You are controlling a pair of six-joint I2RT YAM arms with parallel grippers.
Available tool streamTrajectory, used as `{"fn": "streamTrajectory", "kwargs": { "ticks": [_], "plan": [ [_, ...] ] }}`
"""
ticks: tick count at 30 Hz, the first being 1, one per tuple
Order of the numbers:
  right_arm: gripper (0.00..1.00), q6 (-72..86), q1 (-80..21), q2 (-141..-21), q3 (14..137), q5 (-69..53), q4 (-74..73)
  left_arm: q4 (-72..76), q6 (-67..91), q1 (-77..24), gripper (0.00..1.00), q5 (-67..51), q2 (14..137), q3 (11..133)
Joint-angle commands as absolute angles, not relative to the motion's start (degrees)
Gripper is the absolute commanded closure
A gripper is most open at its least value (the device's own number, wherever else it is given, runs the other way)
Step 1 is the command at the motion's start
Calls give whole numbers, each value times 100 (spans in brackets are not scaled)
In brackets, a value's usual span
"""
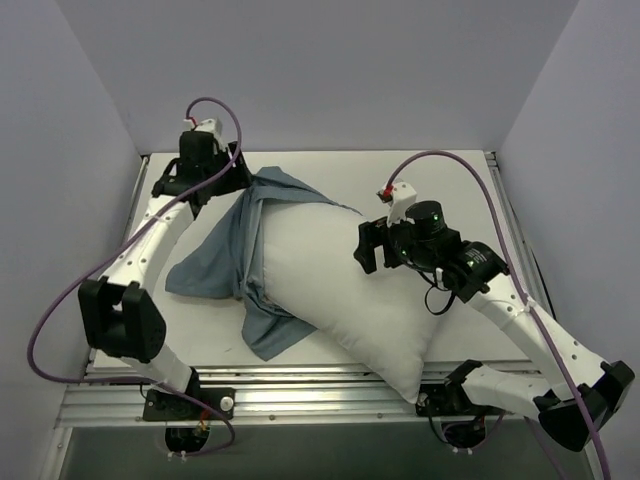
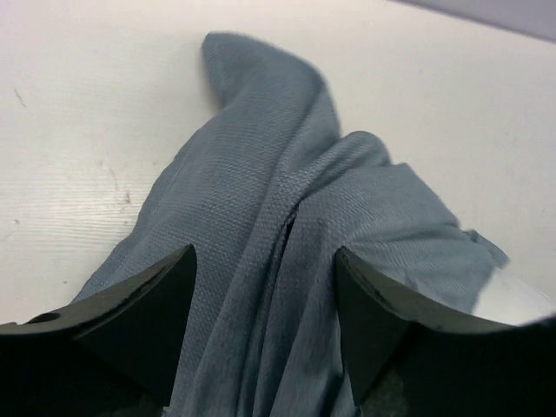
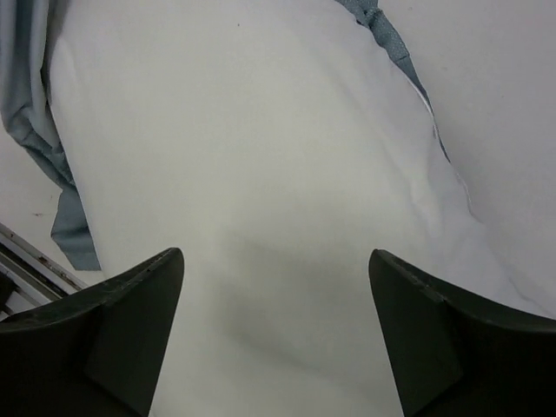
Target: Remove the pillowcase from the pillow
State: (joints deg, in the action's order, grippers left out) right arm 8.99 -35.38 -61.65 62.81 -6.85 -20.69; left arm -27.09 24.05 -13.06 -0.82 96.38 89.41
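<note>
The white pillow lies slantwise across the table, its near corner over the front rail. The blue pillowcase is bunched along the pillow's left end, with folds trailing to the far side and to the front. My left gripper is at the far left, over the pillowcase's far fold. In the left wrist view the left gripper is open, with pillowcase folds running under the gap. My right gripper hovers over the pillow's right half. The right gripper is open above bare pillow.
The white table is boxed in by grey walls on three sides. A metal rail runs along its front edge, between the two arm bases. Pillowcase edges border the pillow in the right wrist view.
</note>
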Motion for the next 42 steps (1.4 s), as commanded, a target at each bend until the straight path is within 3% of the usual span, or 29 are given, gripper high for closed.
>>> {"fn": "streamTrajectory", "kwargs": {
  "ticks": [1, 8, 15, 25, 28, 29, 31, 41, 42],
  "plan": [
    [16, 756, -3638, -6389, 6565, -291, -1838, -1960, 2330, -1230, 27, 0, 8353, 8588],
    [9, 256, -4990, -6898, 6759, 613, -1424, -2109, 2347, -1301, 17, 0, 6497, 6884],
    [0, -430, -6423, -8197, 6820, 1774, -1301, -2715, 2697, -1397, 15, 9, 4775, 5170],
    [2, -765, -6733, -9764, 6627, 2979, -704, -2638, 3392, -1476, 14, -202, 3946, 3622],
    [45, -730, -6636, -9940, 6688, 2927, -590, -2418, 3471, -1555, 14, -255, 4034, 3490],
    [79, -712, -6618, -9940, 6697, 2918, -563, -2347, 3489, -1582, 14, -264, 4069, 3463],
    [97, -668, -6566, -9897, 6741, 2760, -510, -2102, 3550, -1730, 14, -264, 4192, 3375],
    [100, -563, -6478, -9457, 6899, 2277, -597, -1046, 3533, -2610, 16, 509, 5176, 3226],
    [100, -563, -6478, -9379, 6926, 2276, -641, -968, 3525, -2610, 19, 562, 5351, 3243]
  ]
}}
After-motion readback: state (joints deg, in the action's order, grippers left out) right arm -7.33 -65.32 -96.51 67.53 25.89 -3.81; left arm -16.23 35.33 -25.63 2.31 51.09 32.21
